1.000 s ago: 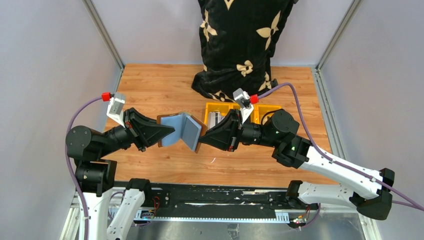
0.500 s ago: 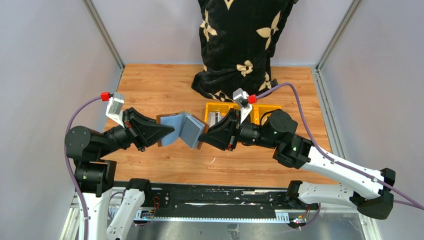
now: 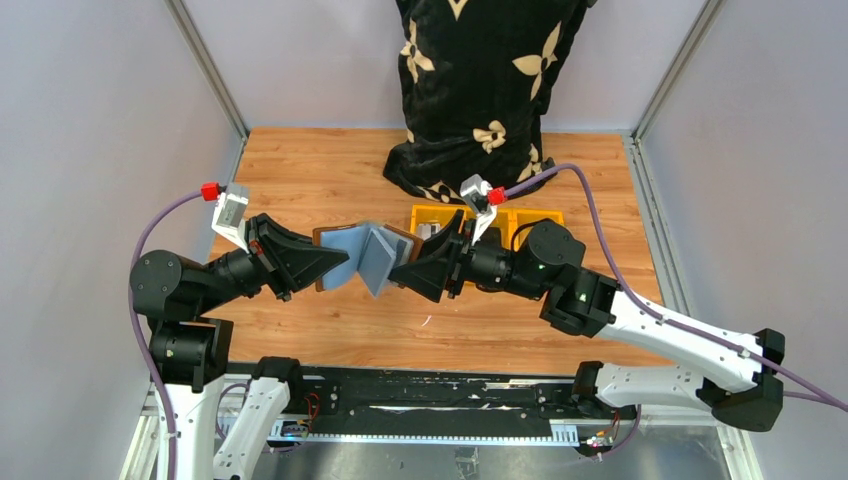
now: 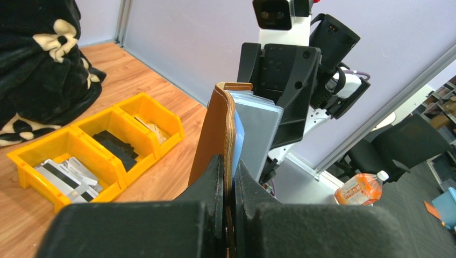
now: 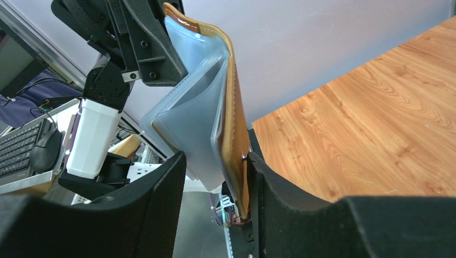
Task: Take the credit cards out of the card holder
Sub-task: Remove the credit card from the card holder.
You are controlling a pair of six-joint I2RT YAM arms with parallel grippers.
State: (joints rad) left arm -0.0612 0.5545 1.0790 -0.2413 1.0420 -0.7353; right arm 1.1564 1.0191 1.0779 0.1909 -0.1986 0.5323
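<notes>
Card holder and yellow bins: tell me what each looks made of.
The card holder: brown leather or imitation, matte, with a stitched edge; its inner sleeves look like translucent grey-blue soft plastic. The yellow bins: glossy rigid moulded plastic.

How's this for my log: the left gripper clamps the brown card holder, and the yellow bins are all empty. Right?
Not quite: the yellow bins are not empty; the left wrist view shows credit cards in one compartment. The left gripper does clamp the card holder.

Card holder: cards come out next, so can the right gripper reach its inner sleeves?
Probably yes: the right gripper has its open jaws astride one flap of the card holder, held up by the shut left gripper.
</notes>
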